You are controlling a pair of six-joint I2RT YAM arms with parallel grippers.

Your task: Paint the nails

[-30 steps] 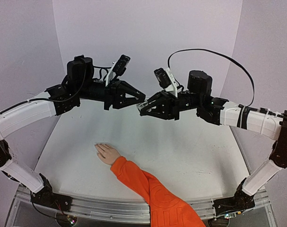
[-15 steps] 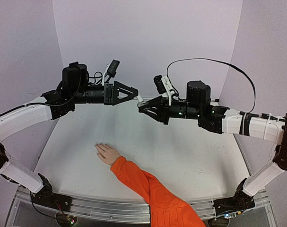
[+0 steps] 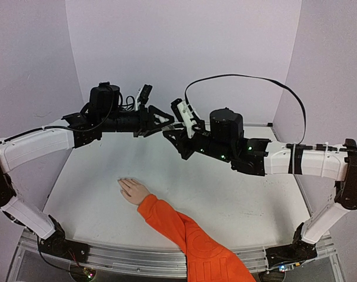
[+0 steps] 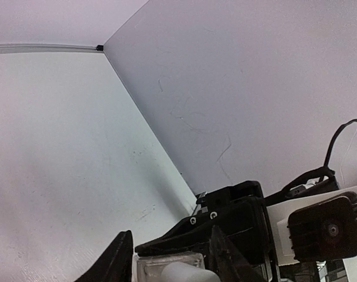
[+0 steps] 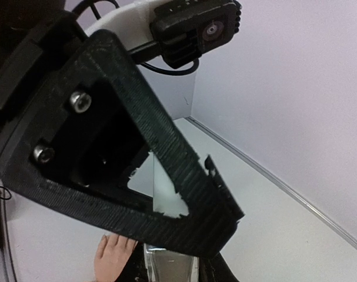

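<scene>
Regarding the left pincer (image 3: 166,121): it hangs high over the table (image 3: 237,194), just above the centre of the overhead view, tip to tip with the right pincer (image 3: 170,137). In the left wrist view its two fingers (image 4: 123,258) stand partly apart at the bottom edge, one on each side of a small bottle (image 4: 169,267) with a white cap. Whether they press on it I cannot tell.

Right pincer: closed on that bottle, whose clear body sits between the jaws at the bottom centre of the right wrist view (the left pincer's black ribbed finger blocks most of that view).

Nails (image 3: 122,184): at the fingertips of a small pale hand (image 3: 133,191) lying flat on the table, left of centre in the lower half of the overhead view, with the fingers pointing to the upper left. The nails are too small to make out singly. The hand ends a bright orange sleeve (image 3: 184,232) that runs off the bottom edge.

Both pincers are well apart from the hand, above it and to its upper right. A black cable (image 3: 249,77) arcs over the right arm.
</scene>
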